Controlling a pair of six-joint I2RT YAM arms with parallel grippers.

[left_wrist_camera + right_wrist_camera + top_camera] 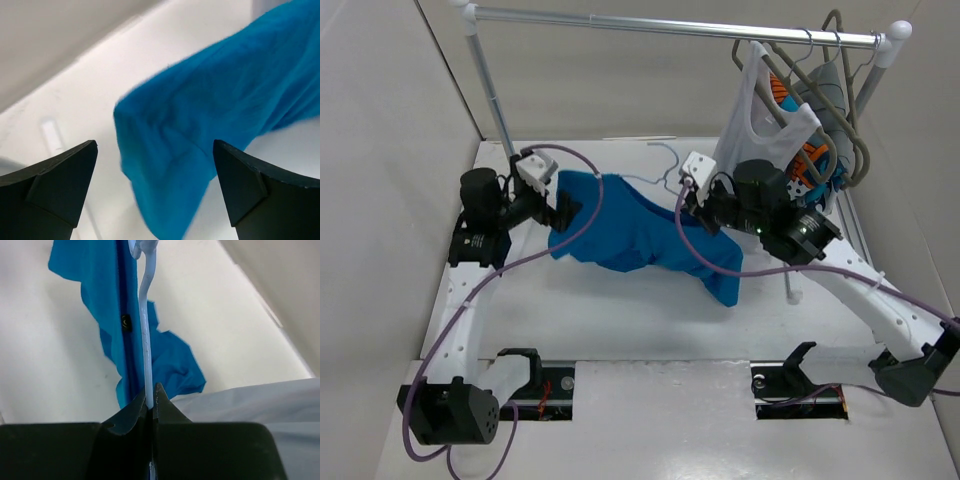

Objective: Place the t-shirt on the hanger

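Observation:
The bright blue t-shirt [640, 235] hangs bunched above the white table between my two grippers. The pale-blue wire hanger [672, 165] shows its hook, neck and part of its shoulder wires above the shirt; the rest is hidden in the fabric. My right gripper [696, 204] is shut on the hanger's wire [145, 340] in the right wrist view [152, 390], with the t-shirt [115, 315] draped beyond it. My left gripper [566, 212] is at the shirt's left edge. In the left wrist view it [154, 145] is wide open, and the t-shirt [210, 115] hangs just ahead of the fingers, not clamped.
A clothes rack's metal rail [670, 24] spans the back. A white tank top [760, 110], a patterned garment [812, 152] and grey hangers [842, 90] hang at its right end. The rack's left post [492, 95] stands behind the left arm. Walls close both sides.

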